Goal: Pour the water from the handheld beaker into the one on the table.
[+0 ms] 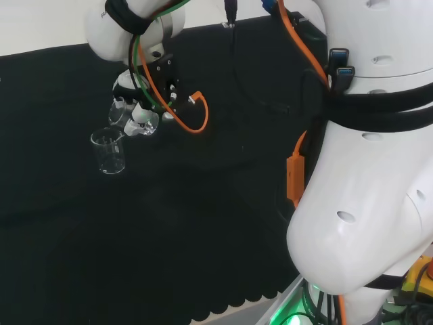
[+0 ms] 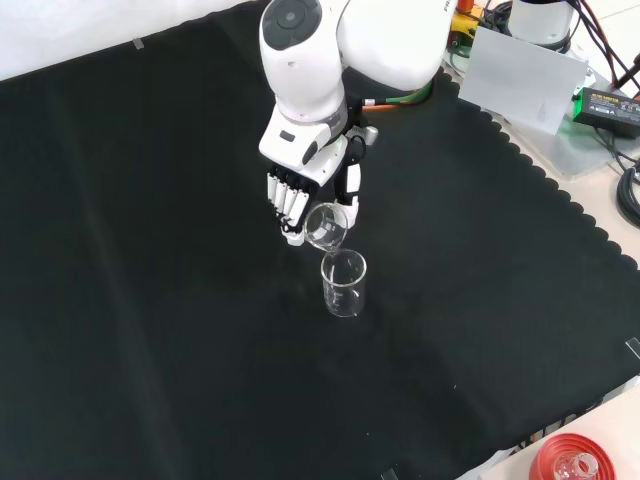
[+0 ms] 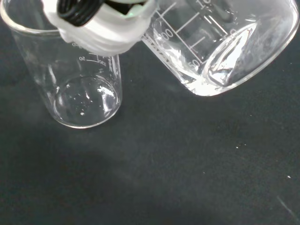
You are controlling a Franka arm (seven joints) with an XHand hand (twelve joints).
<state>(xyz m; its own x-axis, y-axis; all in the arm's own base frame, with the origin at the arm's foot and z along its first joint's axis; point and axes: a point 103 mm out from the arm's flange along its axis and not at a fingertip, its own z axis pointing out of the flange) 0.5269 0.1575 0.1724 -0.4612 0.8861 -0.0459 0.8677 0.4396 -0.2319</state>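
Hand (image 2: 300, 195) curled round tilted handheld beaker (image 2: 326, 226), centre of front view. Lip barely over table beaker (image 2: 343, 284) rim; risks spilling onto cloth (image 2: 150, 300) or knocking it over.

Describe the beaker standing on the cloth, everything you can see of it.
The standing beaker is clear glass, cylindrical, with printed white graduation marks on its wall and a rim that flares slightly. It stands upright on the black cloth, mouth open upward. The wrist view shows droplets or a little water at its bottom; how much is hard to tell. The tilted beaker held in the hand hangs just above its rim; whether the two touch cannot be told.
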